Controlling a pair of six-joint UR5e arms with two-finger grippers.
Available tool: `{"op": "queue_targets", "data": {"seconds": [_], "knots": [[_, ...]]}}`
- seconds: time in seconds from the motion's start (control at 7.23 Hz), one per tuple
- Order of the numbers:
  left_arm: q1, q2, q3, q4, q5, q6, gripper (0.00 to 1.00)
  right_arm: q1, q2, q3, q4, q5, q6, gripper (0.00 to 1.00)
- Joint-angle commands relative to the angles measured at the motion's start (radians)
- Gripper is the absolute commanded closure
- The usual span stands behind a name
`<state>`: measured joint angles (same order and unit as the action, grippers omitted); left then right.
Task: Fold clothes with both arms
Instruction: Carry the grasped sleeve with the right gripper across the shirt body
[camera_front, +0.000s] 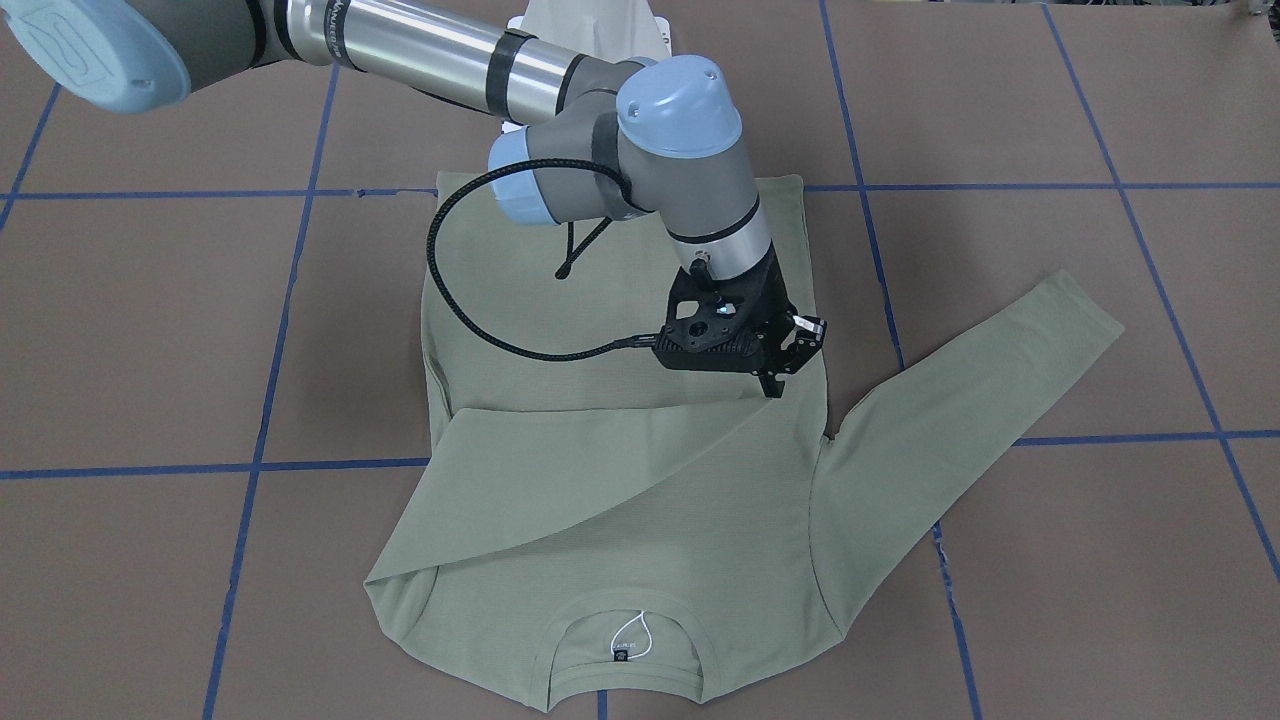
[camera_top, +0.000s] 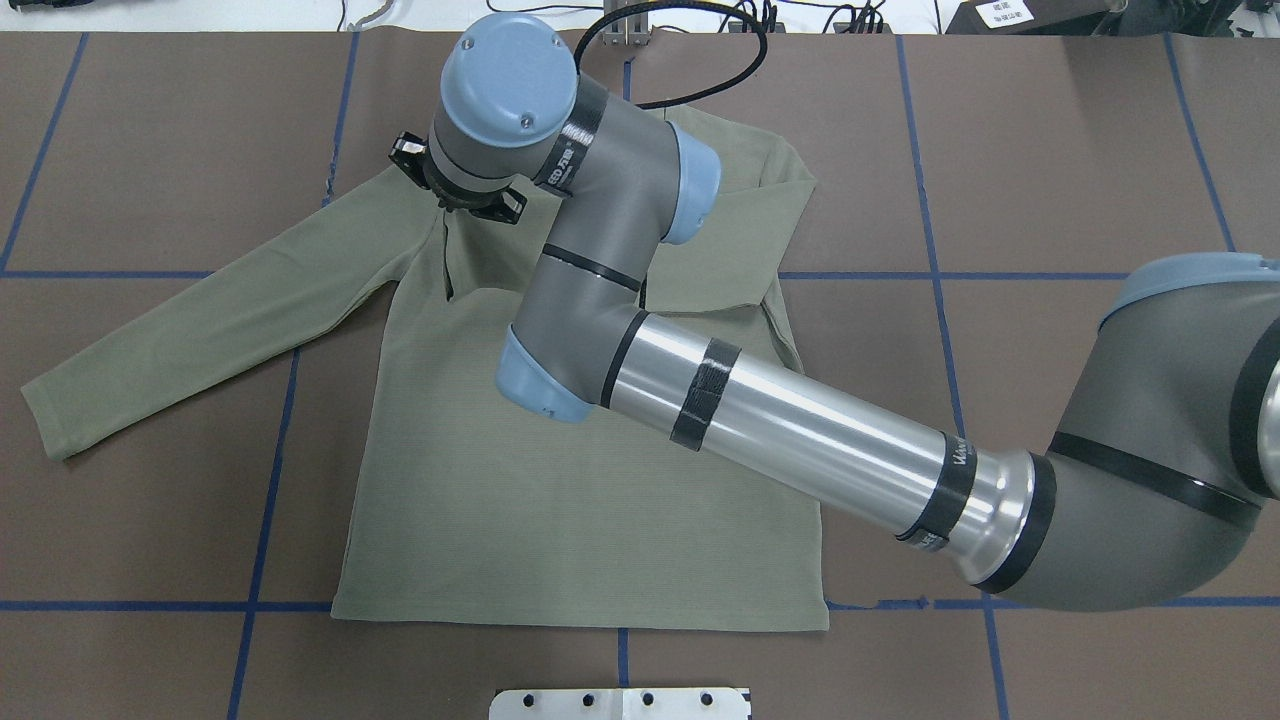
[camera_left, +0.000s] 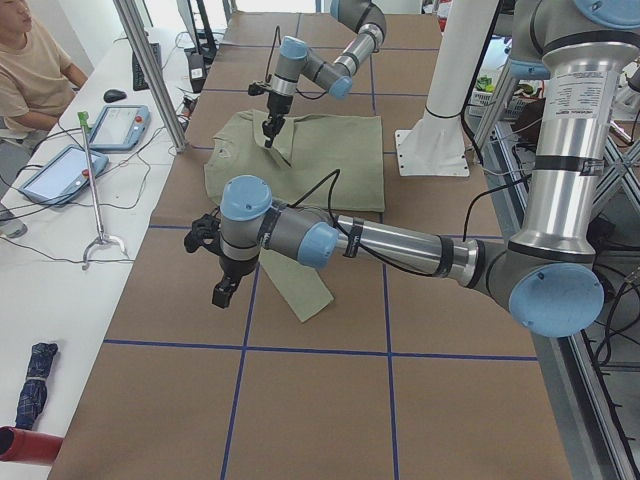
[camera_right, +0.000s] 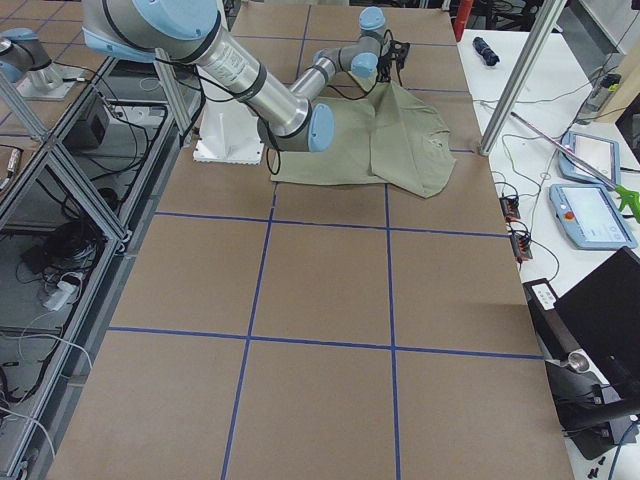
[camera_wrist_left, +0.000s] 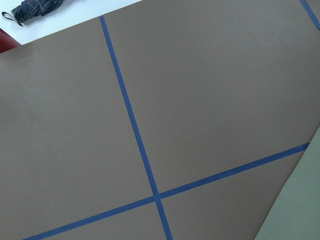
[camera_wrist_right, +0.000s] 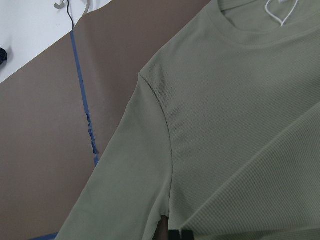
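Observation:
The sage-green shirt (camera_front: 620, 520) lies flat, collar and black label (camera_front: 622, 655) toward the front camera. One sleeve is folded across the chest. The other sleeve (camera_top: 200, 320) lies stretched out on the table. My right gripper (camera_front: 775, 385) reaches across over the body and is shut on the folded sleeve's cuff, near the far armpit; the right wrist view shows that fabric (camera_wrist_right: 260, 200) raised close to the fingertips. In the overhead view the wrist hides the jaws. My left gripper (camera_left: 222, 292) hangs high beside the stretched sleeve; I cannot tell if it is open.
The white pedestal base (camera_top: 620, 703) stands at the robot's side of the table. Blue tape lines (camera_wrist_left: 130, 115) grid the brown surface. An operator (camera_left: 35, 70), tablets (camera_left: 110, 125) and a folded umbrella (camera_wrist_left: 37, 10) are at the side bench.

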<state>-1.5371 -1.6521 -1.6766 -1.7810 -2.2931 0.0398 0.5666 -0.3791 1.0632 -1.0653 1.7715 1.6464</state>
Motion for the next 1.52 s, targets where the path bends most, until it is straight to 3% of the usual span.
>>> {"op": "queue_targets", "data": {"seconds": [0.0, 0.28, 0.55, 1.24, 1.38], "knots": [[0.000, 0.000, 0.000, 0.000, 0.000, 0.000, 0.00, -0.048, 0.044, -0.082, 0.062, -0.049, 0.000, 1.00], [0.000, 0.000, 0.004, 0.000, 0.000, 0.000, 0.00, -0.051, 0.057, -0.109, 0.070, -0.056, 0.000, 1.00], [0.000, 0.000, 0.003, 0.000, 0.000, 0.000, 0.00, -0.050, 0.080, -0.173, 0.152, -0.096, 0.000, 1.00], [0.000, 0.014, -0.005, 0.000, -0.003, 0.000, 0.00, -0.050, 0.123, -0.227, 0.157, -0.127, 0.000, 1.00], [0.002, 0.014, -0.005, -0.002, -0.003, 0.002, 0.00, -0.050, 0.155, -0.268, 0.157, -0.151, 0.038, 0.80]]}}
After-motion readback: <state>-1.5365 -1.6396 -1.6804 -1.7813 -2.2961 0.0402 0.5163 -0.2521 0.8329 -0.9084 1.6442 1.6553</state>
